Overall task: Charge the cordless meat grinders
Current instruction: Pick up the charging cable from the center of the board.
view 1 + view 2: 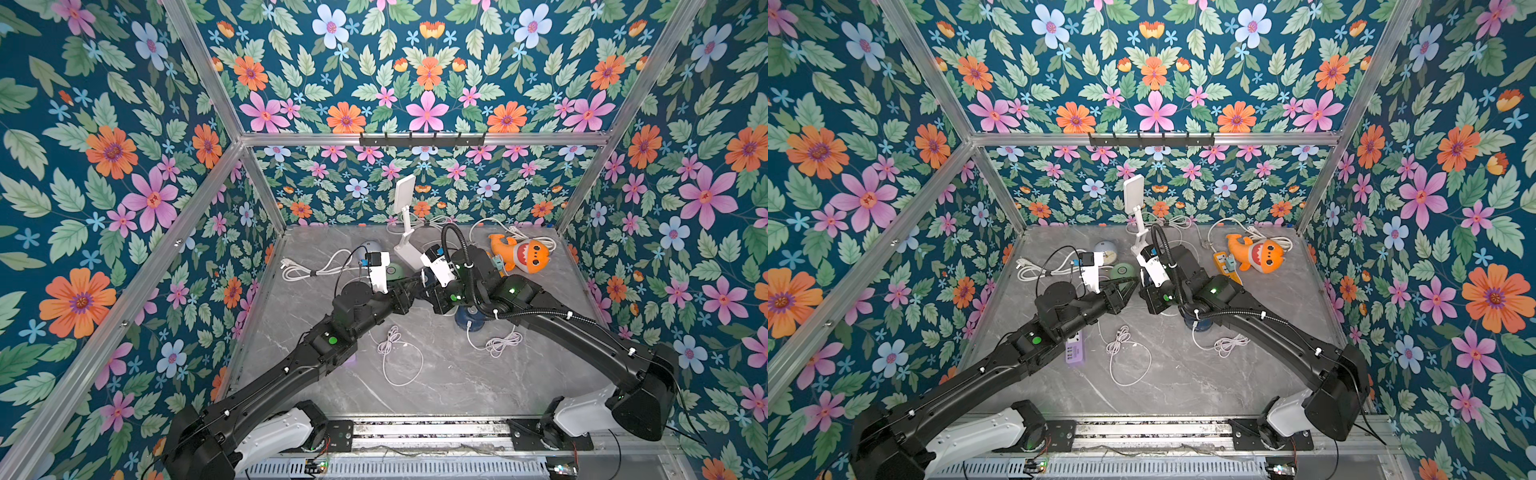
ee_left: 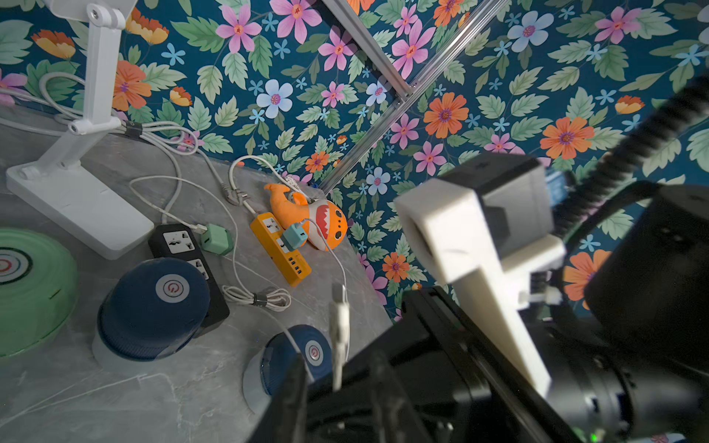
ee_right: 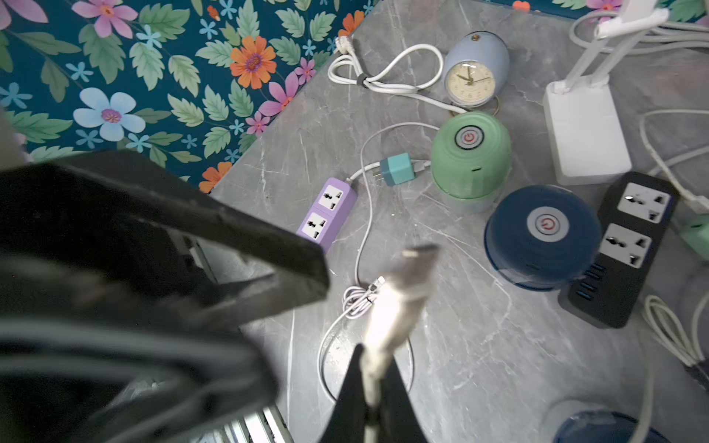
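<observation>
**Item 1.** Pale green meat grinder (image 3: 470, 161). It stands upright on the counter (image 3: 460, 345), just beside the alarm clock (image 3: 470, 82). In a top view it is partly covered by the left arm (image 1: 378, 274).

**Item 2.** Navy meat grinder (image 3: 543, 236). It stands upright just beside the green one and close against the black power strip (image 3: 621, 249). In both top views it is hidden beneath the two grippers.

**Item 3.** Second navy meat grinder (image 2: 303, 353). It stands apart from the other two, nearer the robot's base.
- It is cut off at the edge of the right wrist view.
- In both top views it is partly covered by the right arm (image 1: 540, 307).
- A white cable runs to its side.

**Item 4.** Right gripper (image 3: 370, 368). Its fingers (image 3: 345, 406) are pinched tight on a white cable plug (image 3: 399, 299). The plug is held in the air above the counter with its metal tip pointing away from the fingers. The plug is blurred.

**Item 5.** Left gripper (image 1: 1131, 286). It is just beside the plug, and its fingers (image 3: 268, 249) loom large and out of focus in the right wrist view. They stand a little apart, but whether they touch the plug cannot be told.

**Item 6.** Sundries on the counter:
- purple power strip (image 3: 328, 213)
- teal adapter (image 3: 399, 168), just beside the green grinder
- orange power strip (image 2: 280, 249)
- shark toy (image 2: 318, 218)
</observation>
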{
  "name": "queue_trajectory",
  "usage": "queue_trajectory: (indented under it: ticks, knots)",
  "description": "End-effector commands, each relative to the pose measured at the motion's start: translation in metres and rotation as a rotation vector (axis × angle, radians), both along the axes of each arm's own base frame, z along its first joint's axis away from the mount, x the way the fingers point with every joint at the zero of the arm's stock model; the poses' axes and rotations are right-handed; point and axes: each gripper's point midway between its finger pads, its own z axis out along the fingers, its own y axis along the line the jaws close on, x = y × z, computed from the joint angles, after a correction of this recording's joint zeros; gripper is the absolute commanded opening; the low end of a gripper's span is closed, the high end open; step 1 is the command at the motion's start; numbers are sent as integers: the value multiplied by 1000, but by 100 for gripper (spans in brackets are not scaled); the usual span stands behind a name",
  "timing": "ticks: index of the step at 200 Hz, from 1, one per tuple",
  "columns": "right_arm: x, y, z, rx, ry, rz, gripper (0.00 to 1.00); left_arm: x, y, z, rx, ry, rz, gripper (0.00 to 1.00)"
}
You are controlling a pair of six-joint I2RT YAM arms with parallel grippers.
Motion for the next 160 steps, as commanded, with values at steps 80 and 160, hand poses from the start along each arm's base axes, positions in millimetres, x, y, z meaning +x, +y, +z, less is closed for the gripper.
queue_trajectory:
  ticks: [80, 160]
  knots:
    - [-63, -12, -51, -111, 127, 263, 0, -28, 2, -51, 85, 307, -187, 70]
    - [-76, -1, -64, -115, 187, 304, 0, -34, -19, -71, 25, 374, -300, 52]
